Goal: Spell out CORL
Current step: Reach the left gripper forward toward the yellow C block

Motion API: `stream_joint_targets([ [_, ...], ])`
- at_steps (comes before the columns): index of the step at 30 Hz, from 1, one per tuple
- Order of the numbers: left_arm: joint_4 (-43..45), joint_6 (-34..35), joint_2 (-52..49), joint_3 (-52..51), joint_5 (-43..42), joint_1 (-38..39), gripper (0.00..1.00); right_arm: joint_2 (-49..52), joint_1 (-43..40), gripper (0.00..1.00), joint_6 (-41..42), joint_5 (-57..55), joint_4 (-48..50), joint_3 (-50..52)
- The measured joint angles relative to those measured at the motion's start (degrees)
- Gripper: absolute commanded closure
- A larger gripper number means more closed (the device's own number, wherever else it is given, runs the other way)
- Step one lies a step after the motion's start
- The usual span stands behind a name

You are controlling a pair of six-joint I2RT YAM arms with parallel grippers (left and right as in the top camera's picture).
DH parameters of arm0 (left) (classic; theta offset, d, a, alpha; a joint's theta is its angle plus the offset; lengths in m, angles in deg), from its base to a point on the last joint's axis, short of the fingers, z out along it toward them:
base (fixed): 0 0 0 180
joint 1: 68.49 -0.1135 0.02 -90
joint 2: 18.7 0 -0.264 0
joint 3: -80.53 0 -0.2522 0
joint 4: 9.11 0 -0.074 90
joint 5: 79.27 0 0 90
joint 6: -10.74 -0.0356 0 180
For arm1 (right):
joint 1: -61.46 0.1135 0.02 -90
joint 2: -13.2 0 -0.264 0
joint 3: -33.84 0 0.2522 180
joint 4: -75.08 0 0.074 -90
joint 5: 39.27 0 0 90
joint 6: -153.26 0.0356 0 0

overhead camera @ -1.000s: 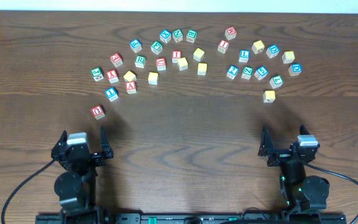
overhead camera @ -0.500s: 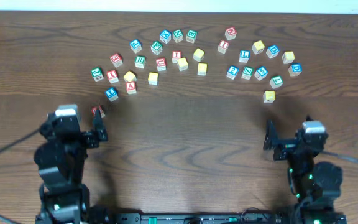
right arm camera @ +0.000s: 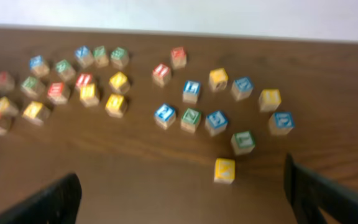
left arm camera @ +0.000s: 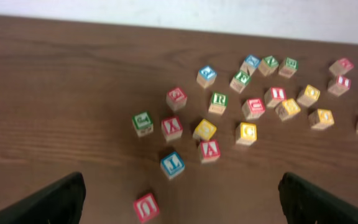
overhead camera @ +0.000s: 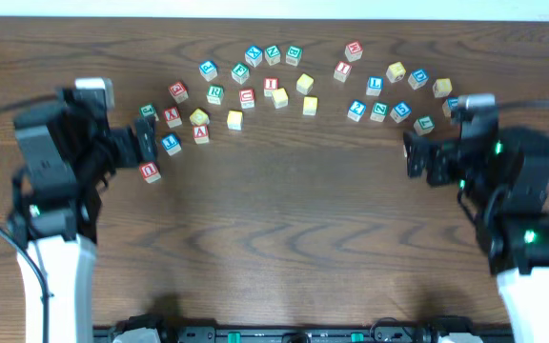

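Lettered wooden cubes lie in an arc across the far half of the table. The green R cube (left arm camera: 219,99) (overhead camera: 215,93) sits in the left cluster. A blue T cube (left arm camera: 172,163) (overhead camera: 171,144) lies near my left gripper (left arm camera: 180,199) (overhead camera: 146,145), which hangs open above the table just short of that cluster. Two yellow-topped cubes (left arm camera: 247,131) (left arm camera: 204,129) sit close behind the T; their letters are too blurred to read surely. My right gripper (right arm camera: 182,194) (overhead camera: 425,151) is open too, nothing between its fingers, hovering before the right cluster.
A red U cube (left arm camera: 146,206) (overhead camera: 150,171) lies between my left fingers' line of sight, nearest the front. A lone yellow cube (right arm camera: 224,170) sits just ahead of the right gripper. A blue L cube (overhead camera: 375,85) is in the right cluster. The table's back edge meets a white wall.
Both arms have risen from their rest at the front edge and swung forward toward the cubes. Both grippers stayed open, and no cube has moved.
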Motion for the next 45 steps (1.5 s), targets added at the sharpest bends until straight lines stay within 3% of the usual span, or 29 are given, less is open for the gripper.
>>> stream_joint_targets([
  [14,-21.75,0.00,-27.34,36.83,-1.66,8.48,0.02,26.75,0.00,0.01,-2.10,6.08,-26.99,-34.21],
  [20,-32.63,-0.20,-38.51,50.90,-1.64,10.99,0.02,34.93,0.00,0.01,-3.21,6.49,-34.34,-45.16],
  [31,-33.35,0.52,-42.45,52.26,-1.62,14.60,0.02,38.05,0.02,0.01,-3.80,7.15,-31.95,-46.36],
  [32,-33.07,1.44,-42.45,52.26,-1.62,14.93,0.01,38.05,0.02,0.01,-3.80,7.52,-31.45,-46.38],
  [34,-31.65,2.82,-42.45,52.26,-1.64,15.39,0.12,38.05,0.02,0.01,-3.80,8.02,-31.30,-46.45],
  [39,-30.67,7.61,-42.47,52.26,-0.68,16.11,0.13,38.05,0.02,0.01,-3.80,8.44,-31.36,-46.45],
  [45,-31.50,13.38,-45.27,52.24,7.56,19.89,0.13,38.05,0.02,0.01,-3.80,8.85,-31.36,-46.45],
])
